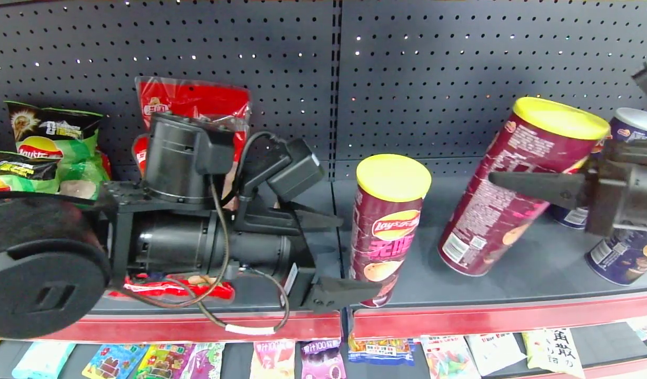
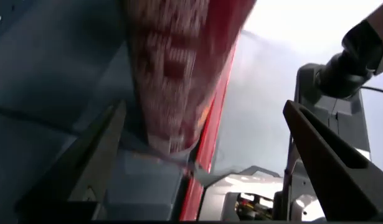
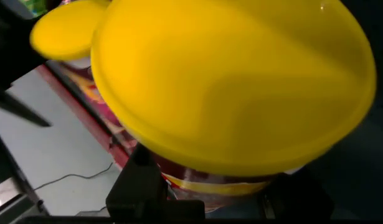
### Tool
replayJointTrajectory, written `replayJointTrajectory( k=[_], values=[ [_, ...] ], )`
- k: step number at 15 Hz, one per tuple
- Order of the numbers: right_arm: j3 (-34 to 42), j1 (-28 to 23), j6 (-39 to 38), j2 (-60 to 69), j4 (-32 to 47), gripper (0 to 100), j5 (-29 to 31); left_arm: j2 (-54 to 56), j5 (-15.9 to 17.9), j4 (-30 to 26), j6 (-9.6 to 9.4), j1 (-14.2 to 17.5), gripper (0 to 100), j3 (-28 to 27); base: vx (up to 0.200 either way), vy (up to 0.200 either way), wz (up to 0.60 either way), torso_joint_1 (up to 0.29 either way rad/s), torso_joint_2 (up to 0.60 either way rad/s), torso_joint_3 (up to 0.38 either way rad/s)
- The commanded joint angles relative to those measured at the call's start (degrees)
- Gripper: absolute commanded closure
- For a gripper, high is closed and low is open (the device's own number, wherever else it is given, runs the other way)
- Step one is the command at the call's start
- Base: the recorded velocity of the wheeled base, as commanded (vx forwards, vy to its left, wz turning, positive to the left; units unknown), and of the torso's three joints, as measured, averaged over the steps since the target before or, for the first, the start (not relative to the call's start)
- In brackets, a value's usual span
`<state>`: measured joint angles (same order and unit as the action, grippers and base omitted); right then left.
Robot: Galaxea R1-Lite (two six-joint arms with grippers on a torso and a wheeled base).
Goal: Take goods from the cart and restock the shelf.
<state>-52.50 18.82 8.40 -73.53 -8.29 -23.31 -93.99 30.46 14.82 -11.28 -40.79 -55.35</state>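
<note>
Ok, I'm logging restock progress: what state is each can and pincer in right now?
upright can: standing on the shelf, yellow lid on
tilted can: leaning, yellow lid on, gripped
blue can: white lid on
left pincer: open, facing the upright can
right pincer: shut on the tilted can

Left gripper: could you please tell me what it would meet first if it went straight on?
Most likely the upright can, right ahead of the left gripper, between its open fingers; depth is unclear.
</note>
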Motion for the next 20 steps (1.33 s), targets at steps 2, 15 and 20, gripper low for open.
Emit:
replayJointTrajectory(
  k=[2, 15, 20],
  values=[
    [-7.4, 0.2, 0.0, -12.5, -2.2, 100, 1.2, 8.6, -0.7, 0.0, 0.03, 2.4, 0, 7.7, 0.000, 0.000, 0.00, 0.000, 0.00, 0.000],
    [-25.0, 7.5, 4.1, -31.4, -2.2, 100, 1.3, 19.9, -2.4, 0.0, 0.29, 9.1, 0, 16.2, 0.000, 0.000, 0.00, 0.000, 0.00, 0.000],
    [-24.4, 7.6, 4.8, -31.3, -2.1, 100, 1.3, 19.8, -2.8, 0.0, 1.34, 9.1, 0, 16.3, 0.000, 0.000, 0.00, 0.000, 0.00, 0.000]
  ],
)
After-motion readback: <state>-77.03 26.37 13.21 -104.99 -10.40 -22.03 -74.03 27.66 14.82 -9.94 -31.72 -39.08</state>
